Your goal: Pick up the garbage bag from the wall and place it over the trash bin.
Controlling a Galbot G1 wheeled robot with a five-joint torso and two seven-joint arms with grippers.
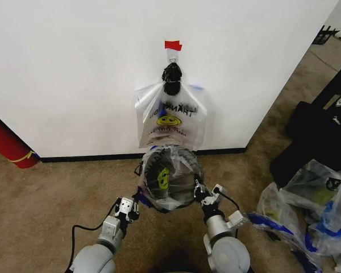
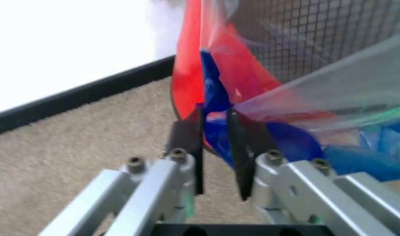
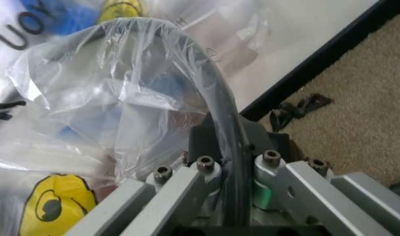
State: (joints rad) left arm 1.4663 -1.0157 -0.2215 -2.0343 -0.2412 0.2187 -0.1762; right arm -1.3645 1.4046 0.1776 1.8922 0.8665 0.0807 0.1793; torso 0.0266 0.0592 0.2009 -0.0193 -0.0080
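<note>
We see a white wall (image 1: 74, 68) with a black strip (image 1: 85, 157) along its bottom. Tan carpet (image 1: 40, 210) covers the floor.

Straight ahead of the left claw (image 1: 127, 208) and right claw (image 1: 203, 193), higher up, hangs a clear "THANK YOU" bag (image 1: 170, 116) with a yellow smiley, and a black bundle (image 1: 171, 78) is knotted above it. Far out to the left claw's side a big red cylinder (image 1: 8, 145) with a yellow band leans on the tan carpet (image 1: 45, 199). Out past the right claw lie stuffed clear bags (image 1: 312, 210) with blue ties, and beyond them dark black cases (image 1: 324, 131). A small black scrap (image 3: 295, 110) lies on the carpet near the right claw.
</note>
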